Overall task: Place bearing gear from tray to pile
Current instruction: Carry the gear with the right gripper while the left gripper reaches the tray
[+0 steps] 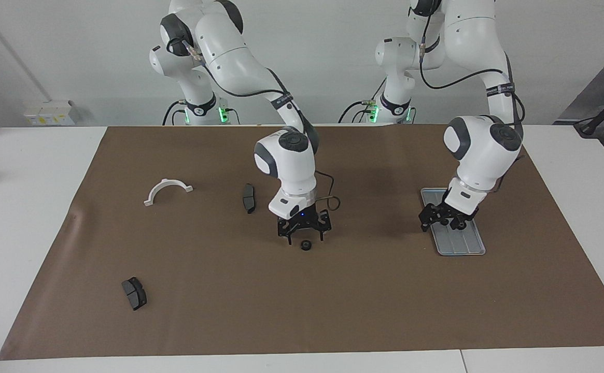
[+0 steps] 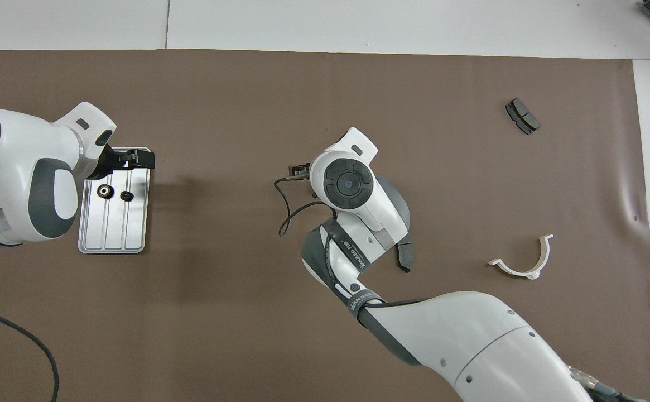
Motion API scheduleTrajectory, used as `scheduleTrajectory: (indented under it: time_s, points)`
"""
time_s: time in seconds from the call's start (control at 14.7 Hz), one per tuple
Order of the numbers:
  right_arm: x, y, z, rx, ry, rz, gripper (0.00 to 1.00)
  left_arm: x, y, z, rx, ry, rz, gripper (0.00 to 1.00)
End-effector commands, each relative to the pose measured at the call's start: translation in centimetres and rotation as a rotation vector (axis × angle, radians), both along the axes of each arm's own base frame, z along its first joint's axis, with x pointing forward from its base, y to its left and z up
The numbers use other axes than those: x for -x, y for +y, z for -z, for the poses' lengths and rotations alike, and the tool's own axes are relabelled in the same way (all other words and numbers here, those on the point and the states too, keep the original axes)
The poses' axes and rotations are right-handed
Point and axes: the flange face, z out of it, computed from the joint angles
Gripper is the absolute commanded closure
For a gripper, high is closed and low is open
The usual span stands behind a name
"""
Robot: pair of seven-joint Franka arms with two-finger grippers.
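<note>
The silver tray (image 1: 463,244) lies toward the left arm's end of the brown mat. In the overhead view the tray (image 2: 114,234) holds two small black gears (image 2: 104,191) (image 2: 127,196). My left gripper (image 1: 441,224) (image 2: 138,159) hangs open just above the tray and holds nothing; in the facing view it hides those gears. The pile shows as a single black gear (image 1: 306,245) on the middle of the mat. My right gripper (image 1: 304,237) stands open low over it, empty. The right hand covers that gear in the overhead view.
Two dark grey wedge pads lie on the mat: one (image 1: 249,198) beside the right hand, nearer the robots, and one (image 1: 134,293) toward the right arm's end, farther from the robots. A white half-ring bracket (image 1: 167,189) lies toward the right arm's end.
</note>
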Motion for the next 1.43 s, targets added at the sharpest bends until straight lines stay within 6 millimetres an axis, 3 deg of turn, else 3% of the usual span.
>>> scheduleTrajectory:
  time_s: [0.0, 0.2, 0.34, 0.48, 0.55, 0.68, 0.89, 0.96, 1.02, 1.09, 1.23, 1.36]
  points:
    - [0.0, 0.3, 0.9, 0.017, -0.013, -0.012, 0.18, 1.6, 1.8, 1.3, -0.007, -0.008, 0.004, 0.0]
    - [0.1, 0.2, 1.1, 0.016, -0.014, -0.014, 0.46, 1.9, 3.9, 2.4, -0.008, 0.009, -0.032, 0.0]
    - [0.2, 0.3, 1.3, 0.022, -0.016, -0.021, 0.47, 2.9, 5.2, 3.8, -0.012, 0.011, -0.056, 0.03]
    - [0.4, 0.3, 1.6, 0.031, -0.013, -0.027, 0.49, 3.0, 5.8, 3.8, -0.014, 0.005, -0.068, 0.03]
    - [0.5, 0.3, 1.8, 0.041, -0.017, -0.036, 0.57, 3.1, 6.1, 3.9, -0.014, 0.007, -0.073, 0.05]
    - [0.6, 0.3, 1.8, 0.067, -0.024, -0.057, 1.0, 3.9, 6.7, 4.7, -0.013, 0.027, -0.084, 0.2]
    - [0.1, 0.0, 0.9, 0.088, -0.009, -0.044, 1.0, 4.5, 7.2, 5.2, -0.013, 0.033, -0.094, 0.3]
    - [-1.0, -0.6, -1.1, 0.1, -0.006, -0.022, 1.0, 4.5, 7.2, 5.2, -0.013, 0.033, -0.094, 0.37]
    - [-1.5, -1.5, -3.0, 0.113, 0.004, -0.005, 1.0, 4.5, 7.2, 5.2, -0.013, 0.033, -0.094, 0.48]
    - [-2.3, -3.9, -5.3, 0.122, 0.01, 0.019, 1.0, 4.4, 7.3, 5.1, -0.014, 0.028, -0.094, 0.54]
    - [-3.1, -10.1, -11.2, 0.151, 0.036, 0.044, 1.0, 4.2, 7.4, 4.9, -0.014, 0.027, -0.095, 0.54]
    - [-3.5, -16.2, -14.6, 0.137, 0.1, 0.04, 1.0, 3.7, 7.5, 4.5, -0.015, 0.016, -0.097, 0.51]
